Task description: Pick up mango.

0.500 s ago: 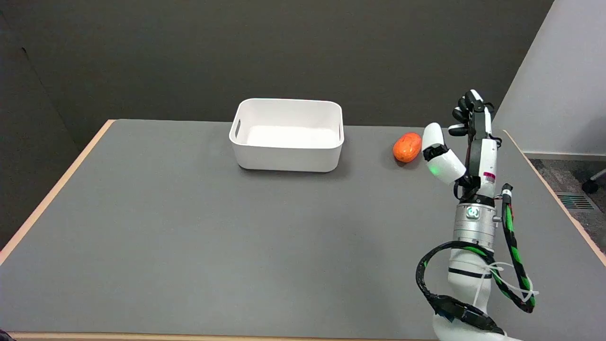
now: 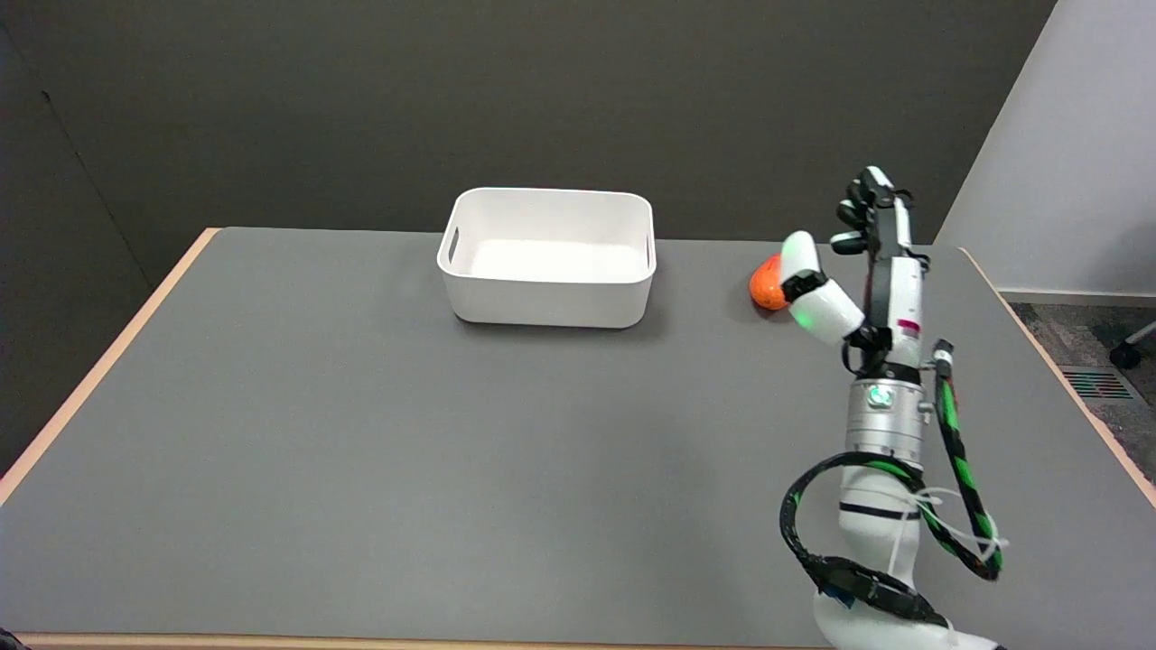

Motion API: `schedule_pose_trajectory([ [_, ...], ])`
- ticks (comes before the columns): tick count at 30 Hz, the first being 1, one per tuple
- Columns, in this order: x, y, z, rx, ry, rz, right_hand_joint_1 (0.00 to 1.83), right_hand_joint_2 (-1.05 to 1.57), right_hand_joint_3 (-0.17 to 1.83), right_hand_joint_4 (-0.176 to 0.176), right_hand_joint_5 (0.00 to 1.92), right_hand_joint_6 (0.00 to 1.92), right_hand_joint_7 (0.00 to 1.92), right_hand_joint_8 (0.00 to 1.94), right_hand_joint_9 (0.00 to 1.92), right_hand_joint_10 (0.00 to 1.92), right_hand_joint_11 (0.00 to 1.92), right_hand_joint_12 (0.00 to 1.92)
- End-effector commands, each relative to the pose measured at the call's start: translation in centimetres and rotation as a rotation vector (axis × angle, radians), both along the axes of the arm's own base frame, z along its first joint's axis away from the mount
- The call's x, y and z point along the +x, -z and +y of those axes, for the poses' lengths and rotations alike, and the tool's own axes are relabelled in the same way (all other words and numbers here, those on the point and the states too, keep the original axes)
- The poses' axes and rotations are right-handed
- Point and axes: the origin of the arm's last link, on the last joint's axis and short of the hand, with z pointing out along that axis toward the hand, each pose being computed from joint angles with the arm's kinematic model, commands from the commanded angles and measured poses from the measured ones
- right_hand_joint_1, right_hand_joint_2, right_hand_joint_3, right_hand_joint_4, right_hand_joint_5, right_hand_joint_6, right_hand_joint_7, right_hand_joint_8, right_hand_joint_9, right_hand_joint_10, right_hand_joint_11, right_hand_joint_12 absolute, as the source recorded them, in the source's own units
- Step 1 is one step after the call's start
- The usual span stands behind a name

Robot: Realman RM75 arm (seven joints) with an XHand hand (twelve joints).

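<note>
You get even, soft light from overhead, with no glare on the gray table (image 2: 361, 433). Left of your right hand (image 2: 862, 271), the white bin (image 2: 547, 298) casts only a faint shadow at its base. Focus is sharp throughout; the far wall stays dim.

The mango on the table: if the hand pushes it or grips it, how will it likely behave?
The mango looks rounded and egg-shaped, so a sideways push would probably roll it. Its glossy-looking skin may slip. The right hand is open beside it.
</note>
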Motion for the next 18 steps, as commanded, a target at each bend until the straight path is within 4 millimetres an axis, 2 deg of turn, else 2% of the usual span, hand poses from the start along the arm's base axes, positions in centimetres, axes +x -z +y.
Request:
schedule_pose_trajectory([
  [1,0.3,-0.3,-8.5,0.098,0.116,0.080,0.63,0.69,0.97,-0.082,0.12,0.37,0.20,0.47,0.18,0.81,0.17,1.62],
  [8,1.2,-0.9,-9.7,0.138,0.150,0.117,0.64,0.68,0.97,-0.087,0.13,0.38,0.21,0.49,0.19,0.83,0.21,1.63],
  [11,1.4,-1.7,-9.6,0.118,0.142,0.122,0.65,0.68,0.96,-0.091,0.13,0.38,0.21,0.49,0.20,0.83,0.20,1.64],
  [14,0.7,-3.0,-8.8,0.069,0.125,0.080,0.66,0.70,0.92,-0.093,0.14,0.37,0.23,0.48,0.19,0.86,0.21,1.64],
  [16,0.6,-3.0,-9.0,0.065,0.152,0.068,0.67,0.72,0.88,-0.095,0.15,0.36,0.24,0.46,0.18,0.90,0.23,1.64],
  [18,0.9,-2.1,-9.5,0.063,0.215,0.075,0.67,0.72,0.88,-0.096,0.15,0.36,0.25,0.47,0.19,0.91,0.24,1.65],
])
